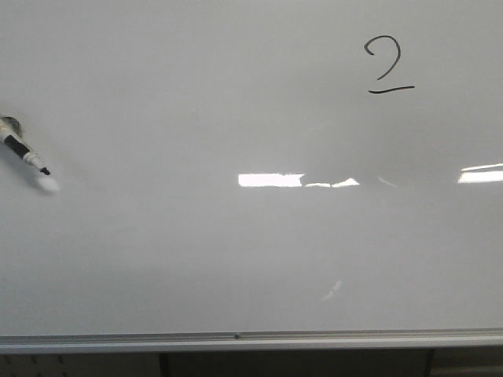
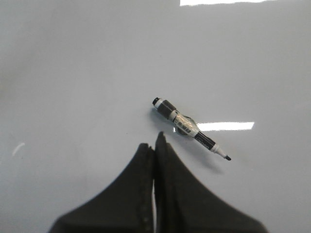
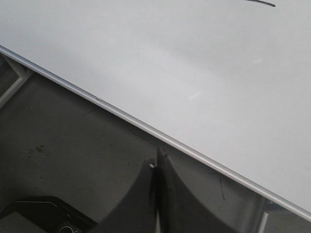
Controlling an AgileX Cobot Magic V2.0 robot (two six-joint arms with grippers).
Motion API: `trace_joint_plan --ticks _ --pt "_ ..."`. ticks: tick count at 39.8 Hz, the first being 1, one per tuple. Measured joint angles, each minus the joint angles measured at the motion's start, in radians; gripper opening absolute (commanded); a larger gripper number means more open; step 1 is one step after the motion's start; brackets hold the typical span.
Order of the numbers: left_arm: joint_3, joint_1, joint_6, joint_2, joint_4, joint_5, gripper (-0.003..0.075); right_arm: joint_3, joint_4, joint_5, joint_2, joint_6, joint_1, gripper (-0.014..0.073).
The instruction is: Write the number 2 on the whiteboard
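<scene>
The number 2 (image 1: 387,68) sits at about 1 o'clock on the whiteboard (image 1: 196,259), standing upright, top up. A marker (image 1: 23,151) lies at 9 o'clock, its tip pointing toward 4 o'clock. The left tool (image 2: 154,145) and the right tool (image 3: 156,162) are both pressed together, holding nothing.

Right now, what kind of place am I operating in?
Probably a lab or office test bench rather than a home: a large glossy whiteboard with a silver edge rail lies flat as the work surface, a marker rests on it, and the number 2 is drawn on it.
</scene>
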Motion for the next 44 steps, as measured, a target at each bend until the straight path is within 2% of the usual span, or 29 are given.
trace_joint_plan --ticks 36,40,44 --pt "0.000 0.000 -0.009 0.000 0.009 0.000 -0.0020 0.000 0.000 0.002 -0.013 0.000 0.000 -0.0071" --pt "0.000 0.000 -0.009 0.000 0.009 0.000 -0.0020 0.019 0.000 0.000 -0.047 0.000 -0.042 -0.0071" --pt "0.000 0.000 -0.009 0.000 0.009 0.000 -0.0020 0.075 0.002 -0.028 -0.122 0.000 -0.143 -0.0068"
